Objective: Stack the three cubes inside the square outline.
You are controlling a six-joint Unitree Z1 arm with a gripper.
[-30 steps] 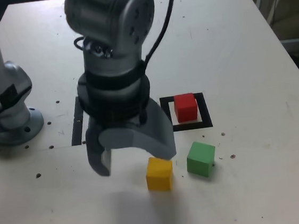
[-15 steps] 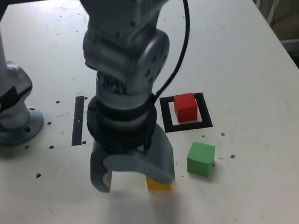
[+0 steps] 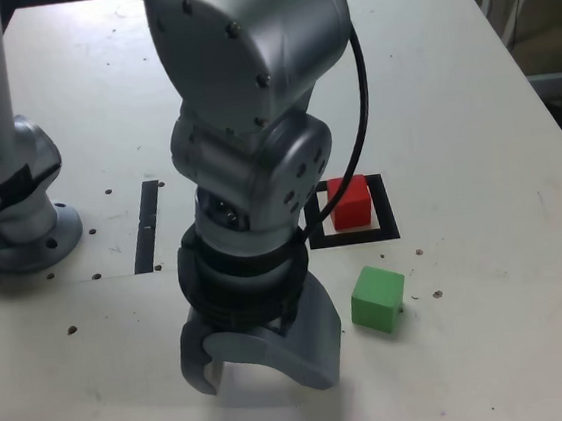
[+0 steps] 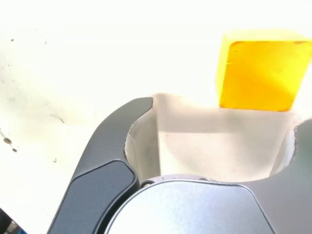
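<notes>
While the grey gripper (image 3: 262, 368) is hanging wide apart over the small matte yellow cube (image 4: 261, 68), that block is sitting near one jaw rather than centred, so closing could nudge it sideways and miss.

Three cubes in all: one yellow cube (image 4: 258, 70) right at the gripper's (image 3: 261, 358) fingers, one green cube (image 3: 378, 299) just beside it, one red cube (image 3: 351, 202) beyond, inside the one square outline (image 3: 388, 221). One black strip (image 3: 148, 224).
</notes>
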